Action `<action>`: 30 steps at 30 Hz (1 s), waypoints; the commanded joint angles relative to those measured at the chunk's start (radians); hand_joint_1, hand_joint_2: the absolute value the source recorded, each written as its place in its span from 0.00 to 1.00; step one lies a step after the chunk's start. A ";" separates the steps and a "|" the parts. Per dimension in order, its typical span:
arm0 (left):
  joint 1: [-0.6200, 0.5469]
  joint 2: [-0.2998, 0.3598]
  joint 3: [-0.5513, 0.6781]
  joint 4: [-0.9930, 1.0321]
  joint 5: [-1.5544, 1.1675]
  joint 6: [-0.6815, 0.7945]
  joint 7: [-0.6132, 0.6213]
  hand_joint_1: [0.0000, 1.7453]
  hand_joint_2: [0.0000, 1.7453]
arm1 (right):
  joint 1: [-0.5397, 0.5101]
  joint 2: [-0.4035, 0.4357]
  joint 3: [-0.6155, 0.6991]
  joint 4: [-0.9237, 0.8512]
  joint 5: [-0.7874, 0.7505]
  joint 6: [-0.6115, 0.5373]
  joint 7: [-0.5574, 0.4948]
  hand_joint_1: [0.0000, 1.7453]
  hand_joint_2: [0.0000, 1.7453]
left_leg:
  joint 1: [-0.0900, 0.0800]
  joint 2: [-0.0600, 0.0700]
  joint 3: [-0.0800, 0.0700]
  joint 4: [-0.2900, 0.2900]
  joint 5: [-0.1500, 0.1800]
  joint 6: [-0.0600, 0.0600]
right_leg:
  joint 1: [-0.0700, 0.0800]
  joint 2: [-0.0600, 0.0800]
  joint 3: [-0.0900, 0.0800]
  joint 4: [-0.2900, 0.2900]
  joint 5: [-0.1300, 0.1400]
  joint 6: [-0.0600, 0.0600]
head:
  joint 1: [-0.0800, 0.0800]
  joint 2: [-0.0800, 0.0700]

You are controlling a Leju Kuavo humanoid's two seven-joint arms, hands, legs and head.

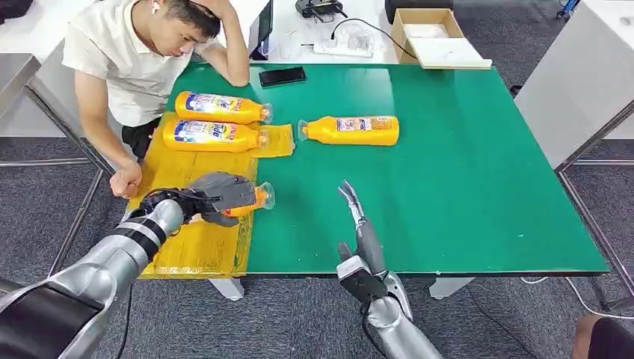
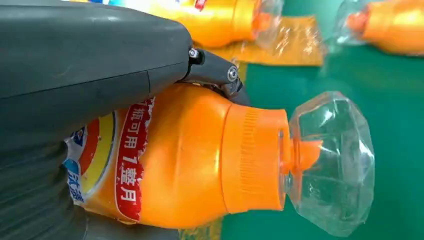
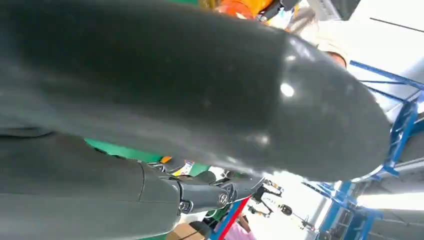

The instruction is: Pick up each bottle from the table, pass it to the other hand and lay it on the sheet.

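The robot's left hand (image 1: 221, 196) grips an orange plastic bottle with a clear faceted cap (image 1: 258, 199), its grey fingers wrapped around the bottle's body so that little more than the neck and cap stick out toward the middle of the table. The bottle lies roughly level over the right edge of the yellow printed sheet (image 1: 196, 247), which covers the left end of the green table mat (image 1: 463, 187); the bottle is lifted clear of the sheet. In the left wrist view the same bottle (image 2: 200, 155) shows a red label strip with white characters, and the thick grey thumb (image 2: 90, 55) presses across its body.

The right hand (image 1: 362, 239) holds nothing: its fingers are stretched out straight and close together, pointing away from the robot over the green mat near the front edge, well apart from the held bottle.

Two more orange bottles with blue and yellow labels lie on their sides on the far part of the sheet, the farther one (image 1: 220, 107) just beside the nearer one (image 1: 213, 136), caps pointing right. A fourth orange bottle (image 1: 351, 129) lies on the bare green mat, its cap pointing left toward the sheet.

A person in a white shirt (image 1: 138, 60) sits at the table's far left corner, one elbow on the mat, a fist (image 1: 125, 181) by the sheet's left edge. A black phone (image 1: 282, 75) lies on the mat near that elbow
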 commanded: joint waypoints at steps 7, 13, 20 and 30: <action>0.000 -0.009 -0.042 0.127 -0.032 0.053 0.032 0.00 1.00 | -0.037 -0.044 0.085 0.083 -0.012 -0.012 -0.032 0.00 0.00 | 0.001 0.002 0.005 -0.001 -0.002 -0.002 | 0.001 0.001 0.004 -0.001 -0.001 -0.002 | 0.000 0.000; 0.000 -0.009 -0.042 0.127 -0.032 0.053 0.032 0.00 1.00 | -0.037 -0.044 0.085 0.083 -0.012 -0.012 -0.032 0.00 0.00 | 0.001 0.002 0.005 0.000 -0.002 -0.002 | 0.002 0.001 0.005 -0.001 -0.001 -0.002 | 0.000 0.000; 0.076 0.004 0.134 -0.016 0.176 0.030 -0.163 0.00 1.00 | -0.019 -0.061 0.084 0.067 -0.022 -0.034 -0.032 0.00 0.00 | 0.001 0.003 0.006 0.000 -0.002 -0.002 | 0.002 0.001 0.006 -0.001 -0.002 -0.003 | 0.000 0.000; 0.219 0.026 0.237 -0.320 0.333 0.007 -0.248 0.00 1.00 | -0.003 -0.071 0.084 0.050 -0.029 -0.049 -0.032 0.00 0.00 | 0.001 0.002 0.002 0.000 -0.001 -0.001 | 0.001 0.001 0.002 0.000 -0.001 -0.002 | 0.000 0.000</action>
